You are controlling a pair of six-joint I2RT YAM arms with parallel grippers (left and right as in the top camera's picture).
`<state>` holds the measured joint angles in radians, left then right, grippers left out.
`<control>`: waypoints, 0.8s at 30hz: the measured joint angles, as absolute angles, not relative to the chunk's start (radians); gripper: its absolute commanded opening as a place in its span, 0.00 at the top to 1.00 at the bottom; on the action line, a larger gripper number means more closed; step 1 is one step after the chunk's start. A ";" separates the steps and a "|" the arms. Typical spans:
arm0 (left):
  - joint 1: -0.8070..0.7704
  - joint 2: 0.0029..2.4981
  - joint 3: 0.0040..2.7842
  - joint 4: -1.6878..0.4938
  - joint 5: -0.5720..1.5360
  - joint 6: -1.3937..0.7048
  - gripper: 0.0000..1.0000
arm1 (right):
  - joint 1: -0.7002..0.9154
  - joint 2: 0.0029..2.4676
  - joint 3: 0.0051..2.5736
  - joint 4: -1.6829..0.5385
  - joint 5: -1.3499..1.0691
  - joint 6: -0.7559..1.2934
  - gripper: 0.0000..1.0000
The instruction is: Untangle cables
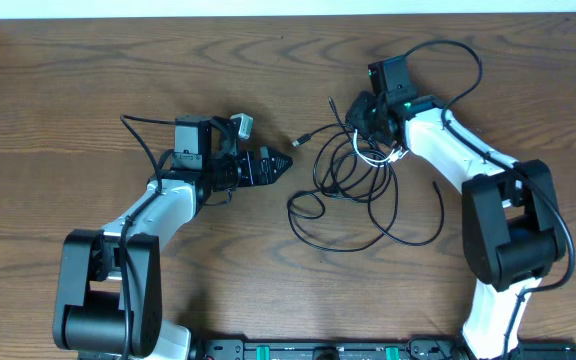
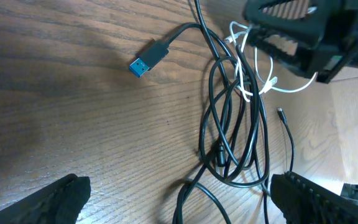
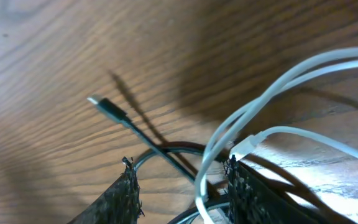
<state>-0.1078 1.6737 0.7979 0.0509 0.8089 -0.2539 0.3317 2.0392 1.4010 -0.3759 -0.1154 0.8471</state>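
Left tool (image 2: pixel 180 190) sits at the bottom of its wrist view, fingers spread wide and holding nothing, probably just waiting, aimed at the heap. The cables (image 2: pixel 229 124) lie just ahead on the worktop (image 2: pixel 55 93), with the blue USB plug (image 2: pixel 143 62) at upper left. Farther up, the right tool (image 3: pixel 182 186) straddles the white cable (image 3: pixel 278 81) and a black strand. Its jaws are half spread, not clamped yet. I'm guessing it's lining up a pull.
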 measured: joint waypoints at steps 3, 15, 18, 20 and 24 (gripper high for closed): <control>-0.108 1.674 0.798 0.051 0.809 -0.254 0.01 | 0.332 2.057 1.401 -0.376 -0.115 0.849 0.57; -0.108 1.674 0.798 0.051 0.809 -0.254 0.01 | 0.332 2.089 1.401 -0.339 -0.119 0.852 0.68; -0.108 1.674 0.798 0.051 0.809 -0.254 0.01 | 0.332 2.112 1.401 -0.326 -0.130 0.855 0.82; -0.108 1.674 0.798 0.051 0.809 -0.254 0.01 | 0.331 2.121 1.401 -0.321 -0.139 0.856 0.97; -0.108 1.674 0.798 0.051 0.809 -0.254 0.01 | 0.332 2.128 1.401 -0.269 -0.177 0.836 0.99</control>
